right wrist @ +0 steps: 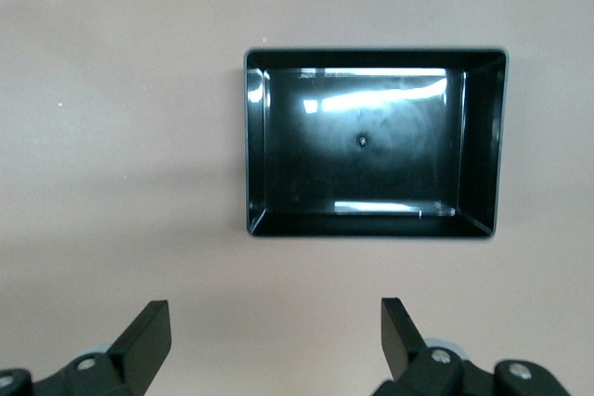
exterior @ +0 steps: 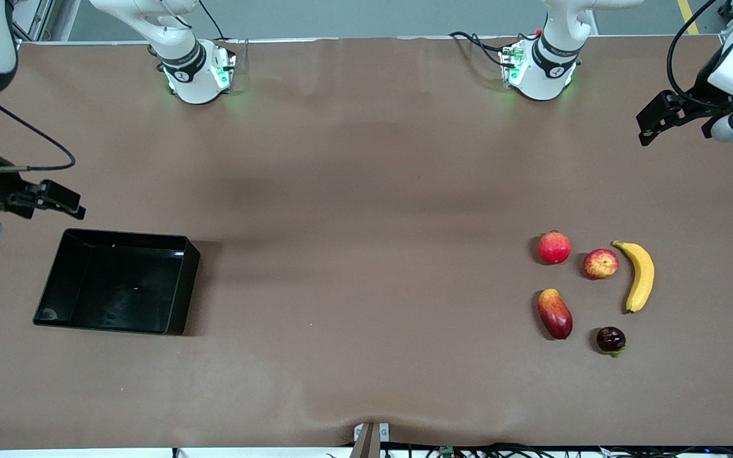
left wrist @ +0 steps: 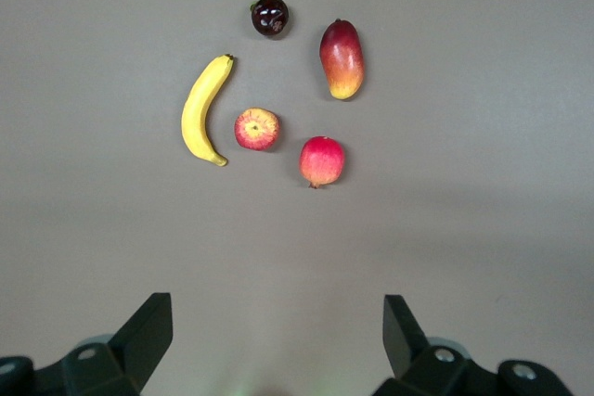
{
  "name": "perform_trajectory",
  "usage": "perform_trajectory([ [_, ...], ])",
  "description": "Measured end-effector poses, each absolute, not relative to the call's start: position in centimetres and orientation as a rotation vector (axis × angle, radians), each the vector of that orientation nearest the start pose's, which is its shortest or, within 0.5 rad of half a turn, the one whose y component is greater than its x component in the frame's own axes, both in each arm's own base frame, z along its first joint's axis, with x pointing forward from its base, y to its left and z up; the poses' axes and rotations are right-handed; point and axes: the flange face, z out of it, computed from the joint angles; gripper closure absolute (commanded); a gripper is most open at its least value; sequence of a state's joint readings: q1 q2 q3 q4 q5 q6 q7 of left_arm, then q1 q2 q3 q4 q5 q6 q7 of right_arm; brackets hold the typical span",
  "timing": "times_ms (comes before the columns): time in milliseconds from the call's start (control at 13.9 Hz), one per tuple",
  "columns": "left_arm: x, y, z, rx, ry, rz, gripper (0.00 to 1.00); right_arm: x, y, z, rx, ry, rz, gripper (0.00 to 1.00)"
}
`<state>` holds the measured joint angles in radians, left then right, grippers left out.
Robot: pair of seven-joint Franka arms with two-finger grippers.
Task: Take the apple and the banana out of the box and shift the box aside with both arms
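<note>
The yellow banana (exterior: pixel 640 275) and the streaked red-and-yellow apple (exterior: pixel 600 263) lie side by side on the brown table toward the left arm's end. The left wrist view shows the banana (left wrist: pixel 204 108) and apple (left wrist: pixel 256 129) too. The glossy black box (exterior: pixel 182 286) sits empty toward the right arm's end, with its inside (right wrist: pixel 257 136) in the right wrist view. My left gripper (exterior: pixel 659 117) hangs open over bare table at its own end, with nothing between its fingers (left wrist: pixel 278 331). My right gripper (exterior: pixel 55 198) hangs open and empty over bare table beside the box (right wrist: pixel 276 336).
A plain red round fruit (exterior: pixel 554 247) lies beside the apple. Nearer the front camera lie an oval red-orange mango (exterior: pixel 555 313) and a small dark round fruit (exterior: pixel 611 340). Both arm bases (exterior: pixel 198 73) (exterior: pixel 538 70) stand at the table's back edge.
</note>
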<state>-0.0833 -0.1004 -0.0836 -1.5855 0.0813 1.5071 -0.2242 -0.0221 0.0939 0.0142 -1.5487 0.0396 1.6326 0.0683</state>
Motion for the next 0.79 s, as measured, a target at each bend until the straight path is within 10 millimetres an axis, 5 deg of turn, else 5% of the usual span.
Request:
perform_trajectory([
  [358,51.1,-8.1,66.7,-3.058,-0.085,-0.072,0.00,56.7,-1.0,60.9,-3.098,0.168,-0.007,0.00],
  [789,51.2,-8.1,66.7,-3.059,-0.085,-0.083,0.00,55.8,-2.2,61.1,-3.099,0.136,0.027,0.00],
])
